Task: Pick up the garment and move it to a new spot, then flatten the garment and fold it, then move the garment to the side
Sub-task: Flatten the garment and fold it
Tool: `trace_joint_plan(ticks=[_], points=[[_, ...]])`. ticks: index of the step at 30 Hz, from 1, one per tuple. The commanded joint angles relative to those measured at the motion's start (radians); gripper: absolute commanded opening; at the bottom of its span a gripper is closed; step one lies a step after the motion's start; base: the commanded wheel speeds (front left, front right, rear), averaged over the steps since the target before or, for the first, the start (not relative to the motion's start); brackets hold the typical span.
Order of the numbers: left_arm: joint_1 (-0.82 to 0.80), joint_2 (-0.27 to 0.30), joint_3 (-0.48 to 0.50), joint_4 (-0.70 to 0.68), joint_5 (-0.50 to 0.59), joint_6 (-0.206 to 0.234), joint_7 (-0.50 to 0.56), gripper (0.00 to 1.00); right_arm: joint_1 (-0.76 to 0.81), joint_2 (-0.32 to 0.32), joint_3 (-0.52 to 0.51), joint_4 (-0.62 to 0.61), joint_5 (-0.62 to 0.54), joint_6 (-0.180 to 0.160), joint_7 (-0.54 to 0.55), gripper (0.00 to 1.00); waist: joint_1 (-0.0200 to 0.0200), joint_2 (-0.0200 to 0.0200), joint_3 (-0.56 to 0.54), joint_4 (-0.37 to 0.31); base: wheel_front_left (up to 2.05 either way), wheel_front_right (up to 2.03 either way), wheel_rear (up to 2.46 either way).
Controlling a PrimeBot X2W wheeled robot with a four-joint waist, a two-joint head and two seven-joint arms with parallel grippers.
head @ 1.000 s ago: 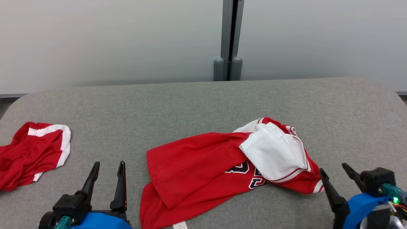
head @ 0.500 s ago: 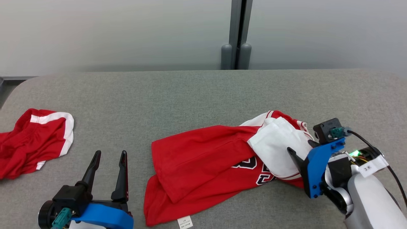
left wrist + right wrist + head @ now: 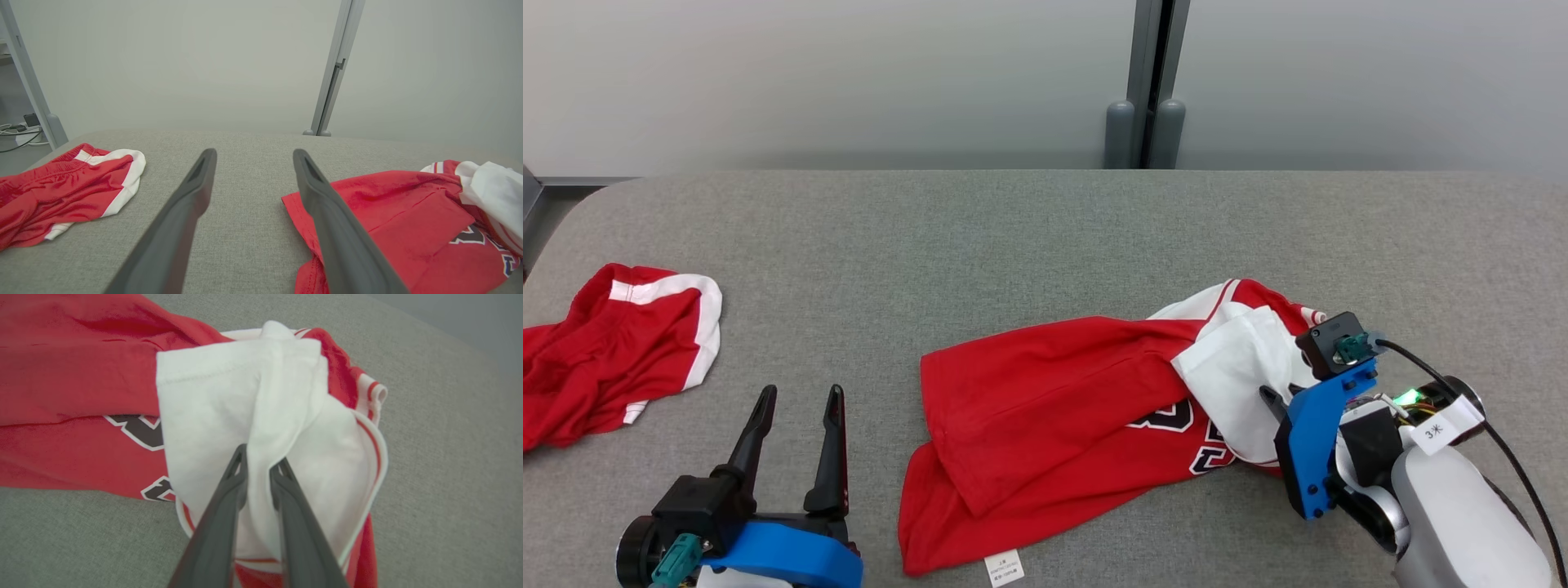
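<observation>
While the head view takes in the whole table (image 3: pixel 1013 245), w/ the jersey (image 3: pixel 1045 408) lying right of centre near the front edge, it leaves the R gripper (image 3: pixel 1278 390) unclear, since the fingers are mostly hidden behind the wrist. R wrist view settles it: R gripper (image 3: pixel 261 455) fingers are drawn close together, pinching a raised ridge of the jersey's white part (image 3: pixel 212 396) between the tips, and cloth bunches up around them. That view also shows red-and-white trim along the white edge and bits of a dark number print w/ white outline.

L wrist view gives a close look at the L gripper (image 3: pixel 254 152): fingers spread wide, nothing between them, above bare table. Red shorts (image 3: pixel 61 192) lie off to one side and the jersey's hem end to the other. Head view puts the L gripper (image 3: pixel 800 392) at lower left, between shorts (image 3: pixel 613 351) and jersey, touching neither.

Jersey's long axis runs approx left-right across the table, slanting a little. Hem end w/ a small label (image 3: pixel 1003 569) sits nearest the robot, toward its left. White end points to the robot's right and slightly farther back. Red body is folded over itself, print face up and partly covered. Grey post (image 3: pixel 1147 82) stands behind the table's far edge.
</observation>
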Motion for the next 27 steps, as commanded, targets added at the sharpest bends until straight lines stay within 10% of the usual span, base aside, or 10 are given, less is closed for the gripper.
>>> trace_joint_plan(ticks=[1, 13, 14, 15, 27], points=[[-0.003, 0.002, 0.000, -0.001, -0.001, 0.003, -0.004, 1.00, 0.005, -0.012, 0.018, -0.010, 0.015, 0.000, -0.013, 0.00, -0.0001, 0.0000, -0.004, -0.004, 0.00, 0.00, 0.00], [0.033, 0.008, -0.007, -0.003, -0.011, 0.014, 0.000, 1.00, 0.203, -0.280, 0.307, -0.355, 0.249, 0.000, 0.093, 0.00, -0.0001, 0.0000, -0.049, -0.036, 0.00, 0.00, 0.00], [0.036, 0.008, -0.007, -0.004, -0.013, 0.013, 0.000, 1.00, 0.218, -0.303, 0.311, -0.385, 0.258, 0.000, 0.108, 0.32, -0.0001, 0.0000, -0.051, -0.039, 0.00, 0.00, 0.00], [0.039, 0.009, -0.007, -0.005, -0.014, 0.013, 0.000, 1.00, 0.238, -0.315, 0.307, -0.403, 0.273, 0.000, 0.128, 1.00, -0.0001, 0.0000, -0.053, -0.043, 0.00, 0.00, 0.00], [0.034, 0.013, -0.017, -0.012, -0.016, 0.015, 0.002, 1.00, 0.300, -0.253, 0.011, -0.561, 0.315, 0.000, 0.114, 1.00, -0.0001, 0.0000, -0.057, -0.043, 0.00, 0.00, 0.00]])
